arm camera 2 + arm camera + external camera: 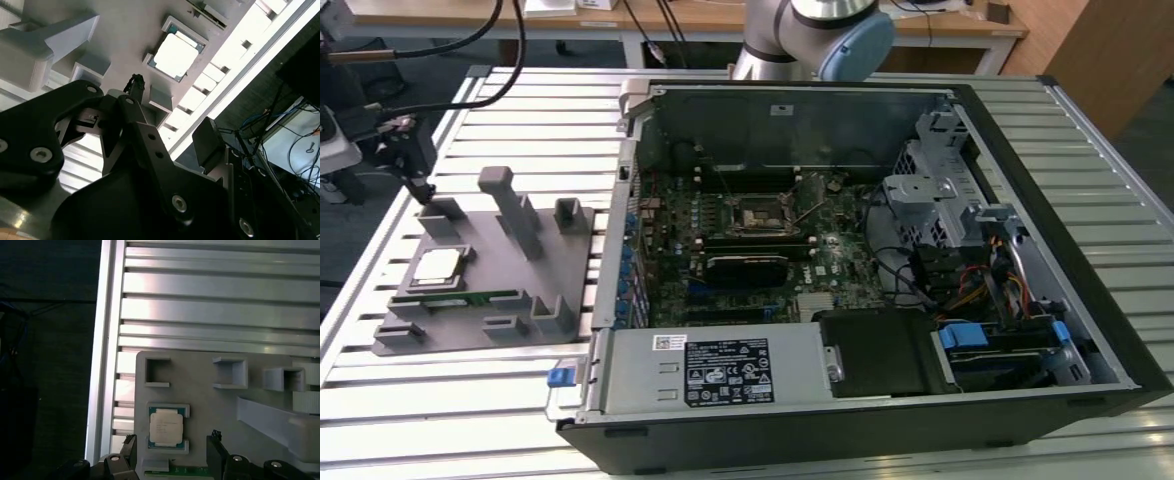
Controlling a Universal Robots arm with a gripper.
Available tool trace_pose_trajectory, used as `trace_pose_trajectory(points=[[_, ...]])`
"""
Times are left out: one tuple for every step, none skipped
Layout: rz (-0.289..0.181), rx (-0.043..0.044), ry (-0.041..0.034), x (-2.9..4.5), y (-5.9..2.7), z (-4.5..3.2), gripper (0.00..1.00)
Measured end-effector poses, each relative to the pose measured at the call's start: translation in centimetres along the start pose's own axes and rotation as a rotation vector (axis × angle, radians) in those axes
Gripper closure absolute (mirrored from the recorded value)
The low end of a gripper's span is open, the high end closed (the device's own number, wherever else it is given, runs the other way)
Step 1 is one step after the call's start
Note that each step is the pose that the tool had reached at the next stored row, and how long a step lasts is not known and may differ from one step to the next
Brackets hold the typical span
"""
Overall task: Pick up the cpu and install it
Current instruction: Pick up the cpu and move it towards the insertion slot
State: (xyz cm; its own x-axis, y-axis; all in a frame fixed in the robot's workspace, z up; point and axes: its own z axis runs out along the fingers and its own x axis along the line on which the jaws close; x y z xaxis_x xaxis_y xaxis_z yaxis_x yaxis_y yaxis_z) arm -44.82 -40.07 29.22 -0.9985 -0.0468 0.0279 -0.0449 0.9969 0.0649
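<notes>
Fingers (216,452) part open and empty. In the first wrist view one stands to each side of the cpu (166,426), and no contact with it shows. Their tips alone enter that view; the rest is cut off by the frame edge.

Gripper (422,185) at the exterior view's far left, hanging over the back part of a grey fixture plate (454,338). It is dark against dark there, so the two fingers cannot be told apart in that view.

Cpu lies flat, silver top up, in a shallow square pocket of the plate, at the exterior view's left, middle height. In the second wrist view its top is bleached by glare, and the gripper body hides much of the plate.

Green memory stick (460,298) lies in a slot just beside the cpu. In the first wrist view a sliver of it shows at the frame edge.

Plate sits on a slatted aluminium table (494,400).

Open computer case (854,440) takes the centre and right. Motherboard (670,260) lies inside, with its square socket (765,213) near frame centre; the contents are hard to make out.

Arm (807,35) cut off at the top edge.
</notes>
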Motion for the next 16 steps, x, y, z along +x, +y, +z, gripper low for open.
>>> trace_pose_trajectory(points=[[-0.006,0.0,0.0003,0.02,-0.07,0.1,0.34],[-0.012,0.0,0.0006,0.05,-0.12,0.19,0.34],[-0.018,0.0003,0.0012,0.08,-0.17,0.26,0.34],[-0.025,0.0005,0.0017,0.1,-0.23,0.35,0.34],[-0.031,0.0006,0.0021,0.13,-0.28,0.43,0.34],[-0.036,0.0008,0.0024,0.17,-0.33,0.53,0.34],[-0.039,0.0009,0.0027,0.21,-0.37,0.63,0.34],[-0.04,0.0008,0.0025,0.22,-0.38,0.71,0.34],[-0.04,0.0009,0.0027,0.21,-0.39,0.76,0.34],[-0.04,0.0009,0.0028,0.21,-0.4,0.8,0.34],[-0.04,0.0009,0.0028,0.21,-0.4,0.86,0.34],[-0.04,0.0009,0.0028,0.21,-0.4,0.91,0.34],[-0.04,0.0008,0.0028,0.21,-0.41,0.96,0.34],[-0.04,0.0008,0.0028,0.21,-0.41,1.02,0.34],[-0.04,0.0007,0.0028,0.21,-0.42,1.07,0.34],[-0.04,0.0005,0.0027,0.21,-0.42,1.14,0.34]])
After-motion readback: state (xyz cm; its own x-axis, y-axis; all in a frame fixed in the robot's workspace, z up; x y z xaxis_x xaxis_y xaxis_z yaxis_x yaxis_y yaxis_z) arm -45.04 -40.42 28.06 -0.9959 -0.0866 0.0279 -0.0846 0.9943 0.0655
